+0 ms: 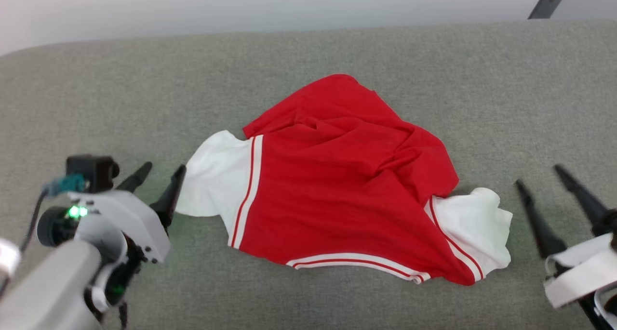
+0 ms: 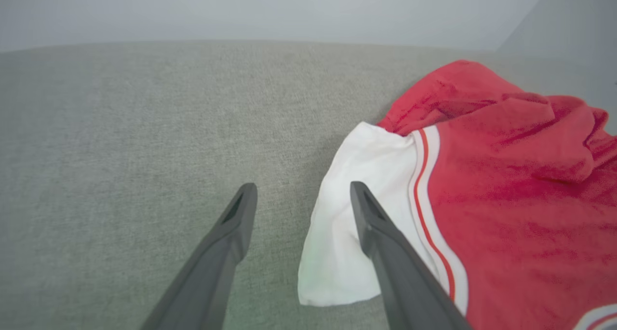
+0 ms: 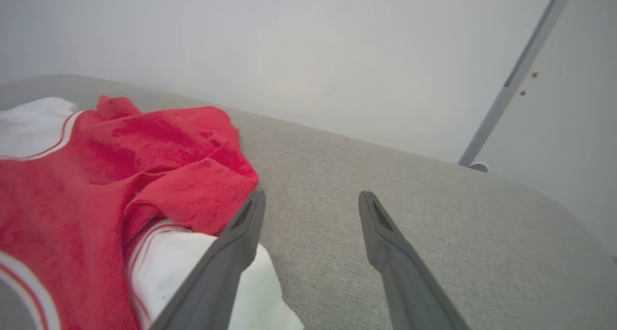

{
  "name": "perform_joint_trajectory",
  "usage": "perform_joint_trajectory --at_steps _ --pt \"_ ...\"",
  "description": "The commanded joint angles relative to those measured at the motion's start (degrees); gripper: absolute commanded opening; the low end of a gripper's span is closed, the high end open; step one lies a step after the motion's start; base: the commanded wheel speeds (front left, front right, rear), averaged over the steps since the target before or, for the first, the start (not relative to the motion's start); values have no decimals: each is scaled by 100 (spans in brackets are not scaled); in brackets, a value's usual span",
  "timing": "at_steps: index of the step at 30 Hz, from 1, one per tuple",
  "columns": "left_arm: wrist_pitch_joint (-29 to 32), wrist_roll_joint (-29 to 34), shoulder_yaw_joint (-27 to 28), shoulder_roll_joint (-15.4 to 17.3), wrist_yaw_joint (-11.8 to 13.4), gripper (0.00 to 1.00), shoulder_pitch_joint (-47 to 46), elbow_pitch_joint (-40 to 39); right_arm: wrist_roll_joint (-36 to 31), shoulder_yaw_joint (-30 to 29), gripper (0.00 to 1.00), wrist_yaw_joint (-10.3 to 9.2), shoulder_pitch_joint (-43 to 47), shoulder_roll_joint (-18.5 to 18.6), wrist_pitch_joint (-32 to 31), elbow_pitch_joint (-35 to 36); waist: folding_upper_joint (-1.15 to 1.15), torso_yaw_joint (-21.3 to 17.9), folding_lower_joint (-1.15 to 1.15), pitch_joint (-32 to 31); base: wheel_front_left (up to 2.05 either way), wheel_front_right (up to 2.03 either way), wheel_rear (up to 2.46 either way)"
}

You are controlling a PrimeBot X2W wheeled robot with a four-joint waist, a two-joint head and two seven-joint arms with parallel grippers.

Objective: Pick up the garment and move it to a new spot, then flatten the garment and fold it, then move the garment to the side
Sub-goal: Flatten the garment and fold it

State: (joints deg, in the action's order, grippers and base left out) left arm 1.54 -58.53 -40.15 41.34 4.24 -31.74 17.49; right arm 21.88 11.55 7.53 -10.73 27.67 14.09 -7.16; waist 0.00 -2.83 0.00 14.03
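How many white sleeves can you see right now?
2. One sleeve lies at the garment's left end by the left gripper; the other at its right end, near the right gripper.

The garment (image 1: 337,185) is red with white sleeves and red-and-white stripe trim.

Worktop (image 1: 506,89) is covered in grey woven fabric, and its far edge is rounded at the corners. One item is laid directly on it near the middle: the garment (image 1: 337,185), red and rumpled. Its white left sleeve (image 1: 217,176) is spread flat toward the left. Its white right sleeve (image 1: 477,224) is bunched at the right. Red-and-white striped trim (image 1: 356,261) is seen along the near edge.
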Motion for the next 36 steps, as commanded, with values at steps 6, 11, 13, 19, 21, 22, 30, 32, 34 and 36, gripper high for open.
perform_joint_trajectory --at_steps 6,11,13,19,21,22,30,32,34,36 --pt "-1468 356 278 -399 626 100 804 -391 530 1757 100 -8 37 1556 -736 646 0 161 0 -133 0 0 0" --pt "-1673 758 681 -875 774 100 1355 -770 963 2571 100 -8 20 2718 -1240 1094 0 352 0 -166 0 0 0" --pt "-1673 1172 959 -1042 827 100 1585 -961 1047 2868 100 -8 5 3102 -1424 1244 0 424 0 -133 0 0 0" --pt "-1668 1951 1633 -1581 688 100 2092 -1302 1011 3467 100 -8 -328 3771 -1794 1419 0 648 0 97 0 0 0" --pt "-1668 2098 1783 -1732 584 100 2163 -1332 1006 3600 100 -8 -461 3735 -1780 1367 0 730 0 208 0 0 0" --pt "-1668 2167 1852 -1791 528 100 2180 -1324 922 3681 100 -8 -548 3736 -1801 1341 0 769 0 264 0 0 0" --pt "-1669 2515 2326 -2238 117 100 2109 -1226 698 4094 100 -9 -1074 3491 -1754 882 0 982 0 643 0 0 0" --pt "-1669 2588 2408 -2330 25 100 2095 -1191 677 4181 100 -13 -1169 3381 -1744 743 0 1012 0 701 0 0 0" --pt "-1669 2654 2484 -2420 -61 100 2077 -1141 663 4282 100 -16 -1247 3259 -1749 625 0 1030 0 724 0 0 0" --pt "-1670 2718 2559 -2481 -143 100 2055 -1104 665 4421 67 -16 -1296 3198 -1808 522 0 1042 0 733 0 0 0"
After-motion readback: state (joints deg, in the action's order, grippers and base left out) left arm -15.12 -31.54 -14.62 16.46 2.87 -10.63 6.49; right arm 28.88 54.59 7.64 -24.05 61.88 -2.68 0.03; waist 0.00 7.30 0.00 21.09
